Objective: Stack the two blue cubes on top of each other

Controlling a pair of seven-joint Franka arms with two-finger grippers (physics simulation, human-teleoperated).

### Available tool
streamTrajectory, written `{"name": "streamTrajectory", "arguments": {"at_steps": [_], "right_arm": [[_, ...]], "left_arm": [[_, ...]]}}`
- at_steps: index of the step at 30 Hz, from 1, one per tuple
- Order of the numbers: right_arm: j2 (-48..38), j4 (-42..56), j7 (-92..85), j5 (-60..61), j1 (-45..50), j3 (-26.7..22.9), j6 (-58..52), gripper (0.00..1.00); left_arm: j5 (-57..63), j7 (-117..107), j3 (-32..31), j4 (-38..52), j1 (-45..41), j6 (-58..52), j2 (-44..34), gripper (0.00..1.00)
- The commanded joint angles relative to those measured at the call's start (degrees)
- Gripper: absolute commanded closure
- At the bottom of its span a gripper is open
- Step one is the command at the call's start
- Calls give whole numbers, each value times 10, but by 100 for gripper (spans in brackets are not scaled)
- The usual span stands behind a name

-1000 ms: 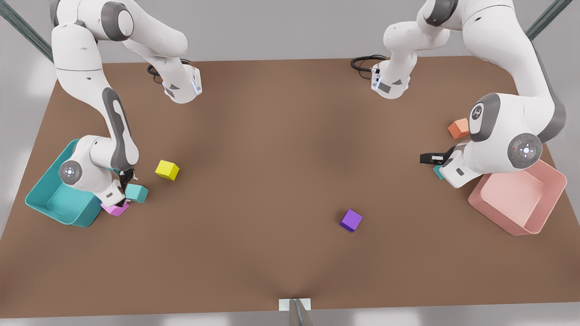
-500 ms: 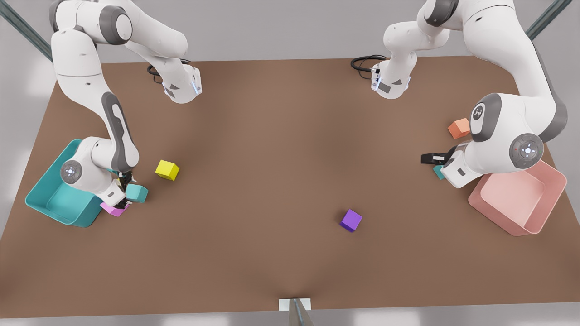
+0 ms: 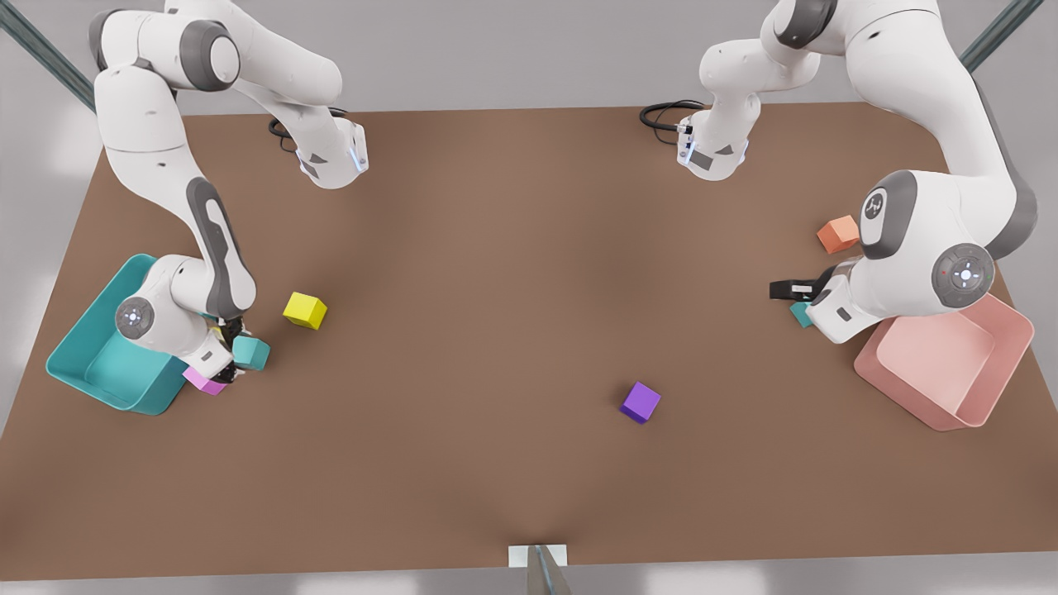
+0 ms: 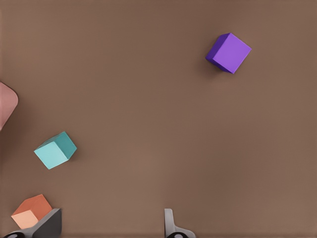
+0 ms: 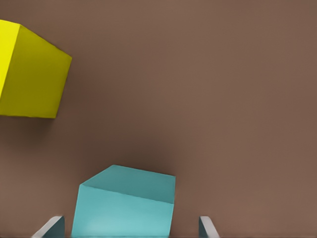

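One blue cube (image 5: pixel 124 206) sits on the table between the fingers of my right gripper (image 5: pixel 130 228), which is open with a small gap on each side. In the front view this cube (image 3: pixel 251 353) lies at the left, by the right gripper (image 3: pixel 231 351). The other blue cube (image 4: pixel 55 150) lies apart from my left gripper (image 4: pixel 110 228), which is open and holds nothing. On the front view's right, this cube (image 3: pixel 798 314) is partly hidden under the left arm's wrist (image 3: pixel 835 310).
A yellow cube (image 3: pixel 305 310) and a pink cube (image 3: pixel 205 382) lie close to the right gripper, beside a teal bin (image 3: pixel 91 368). An orange cube (image 3: pixel 837 234) and a pink bin (image 3: pixel 1004 364) flank the left arm. A purple cube (image 3: pixel 640 402) sits mid-table.
The right arm's wrist has shifted slightly and settled lower around its blue cube. The left arm has barely moved. No cube has shifted noticeably.
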Motion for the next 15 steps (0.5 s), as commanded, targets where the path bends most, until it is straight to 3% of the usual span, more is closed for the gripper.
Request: {"name": "streamTrajectory", "arguments": {"at_steps": [1,15], "right_arm": [[6,1,-29,0,-3,0,7,0],[35,-20,-29,20,-5,0,48,0]], "left_arm": [[0,1,0,0,1,0,-1,0],[0,1,0,0,3,0,5,0]]}}
